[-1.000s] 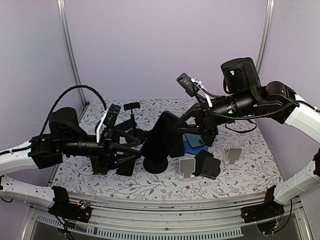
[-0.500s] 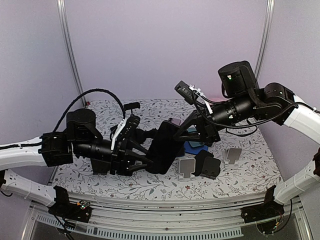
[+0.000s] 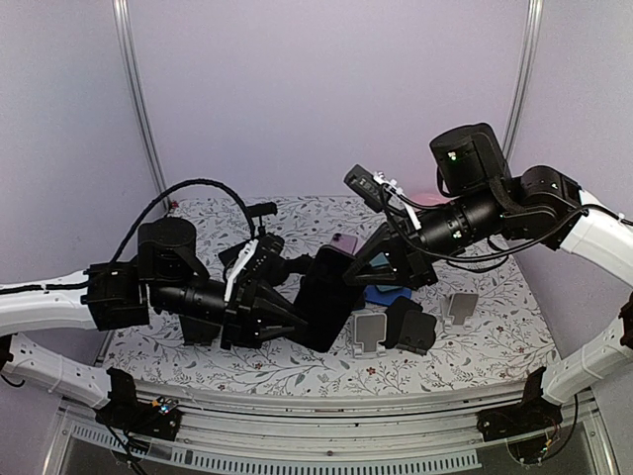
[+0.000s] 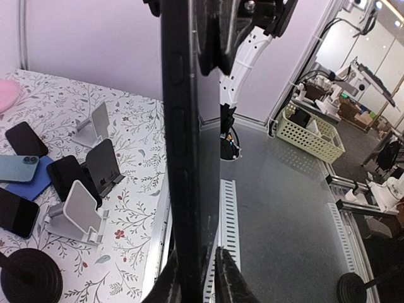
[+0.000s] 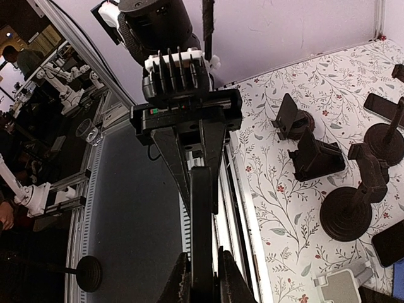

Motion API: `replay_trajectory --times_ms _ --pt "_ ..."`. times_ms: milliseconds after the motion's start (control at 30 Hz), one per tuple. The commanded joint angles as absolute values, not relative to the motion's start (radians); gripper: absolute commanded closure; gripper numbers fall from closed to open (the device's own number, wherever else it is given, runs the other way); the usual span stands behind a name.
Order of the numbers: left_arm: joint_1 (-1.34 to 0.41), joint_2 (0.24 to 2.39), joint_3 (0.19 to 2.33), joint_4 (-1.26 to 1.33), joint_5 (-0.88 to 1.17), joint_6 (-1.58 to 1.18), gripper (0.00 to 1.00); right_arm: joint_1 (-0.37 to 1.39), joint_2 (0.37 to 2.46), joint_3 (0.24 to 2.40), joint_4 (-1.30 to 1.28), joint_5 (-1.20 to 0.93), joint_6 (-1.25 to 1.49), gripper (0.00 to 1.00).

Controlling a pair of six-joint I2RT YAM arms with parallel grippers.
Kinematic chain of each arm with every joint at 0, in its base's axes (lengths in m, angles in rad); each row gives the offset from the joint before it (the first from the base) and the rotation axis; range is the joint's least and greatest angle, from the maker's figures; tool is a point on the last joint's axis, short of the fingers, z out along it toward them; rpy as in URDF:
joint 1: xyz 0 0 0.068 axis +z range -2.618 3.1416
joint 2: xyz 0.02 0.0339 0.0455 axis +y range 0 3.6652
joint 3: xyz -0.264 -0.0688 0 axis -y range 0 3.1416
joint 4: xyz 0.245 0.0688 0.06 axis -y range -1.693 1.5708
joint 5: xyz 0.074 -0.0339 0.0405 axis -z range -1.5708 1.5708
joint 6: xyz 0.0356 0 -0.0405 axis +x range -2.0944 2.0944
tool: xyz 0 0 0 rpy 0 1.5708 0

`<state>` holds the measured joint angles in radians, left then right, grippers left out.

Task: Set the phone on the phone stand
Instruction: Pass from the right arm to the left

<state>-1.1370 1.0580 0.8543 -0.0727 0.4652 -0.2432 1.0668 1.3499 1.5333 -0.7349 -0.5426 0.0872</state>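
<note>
Swung in across the surface (image 3: pixel 485 341) with the left arm (image 3: pixel 119 297) since a second ago, reaching the phone (image 3: pixel 326 297). Hangs in mid-air now, clamped edge-on by both left tool (image 4: pixel 196 281) and right tool (image 5: pixel 202 278). Reads as a handover. Calls next for releasing one tool, then tilting and lowering the phone onto the round-based black stand at the centre.

Black arms (image 3: pixel 168 259), white lower links (image 3: pixel 40 307), looped cables (image 3: pixel 198 184)
</note>
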Motion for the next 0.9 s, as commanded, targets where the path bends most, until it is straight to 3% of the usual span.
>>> replay_trajectory --times_ms 0,133,267,333,533,667,867 --pt "-1.163 1.08 0.874 -0.024 0.516 -0.232 0.85 1.07 1.337 1.532 -0.663 -0.566 0.068 0.97" --pt "-1.17 1.087 0.873 -0.013 0.533 -0.227 0.89 1.069 1.336 1.532 -0.667 -0.568 0.058 0.97" --pt "-1.171 1.084 0.865 0.007 0.534 -0.231 1.0 1.07 1.338 1.531 -0.663 -0.56 0.057 0.96" --pt "-1.171 1.082 0.859 0.019 0.519 -0.236 1.0 1.071 1.343 1.53 -0.655 -0.543 0.067 0.87" --pt "-1.171 1.073 0.834 0.069 0.373 -0.266 1.0 1.069 1.35 1.526 -0.621 -0.351 0.178 0.21" --pt "-1.171 1.073 0.831 0.086 0.204 -0.286 1.0 1.07 1.32 1.491 -0.57 -0.145 0.297 0.08" --pt "-1.183 1.117 0.86 0.098 0.035 -0.292 1.0 1.069 1.25 1.385 -0.409 0.034 0.502 0.03"
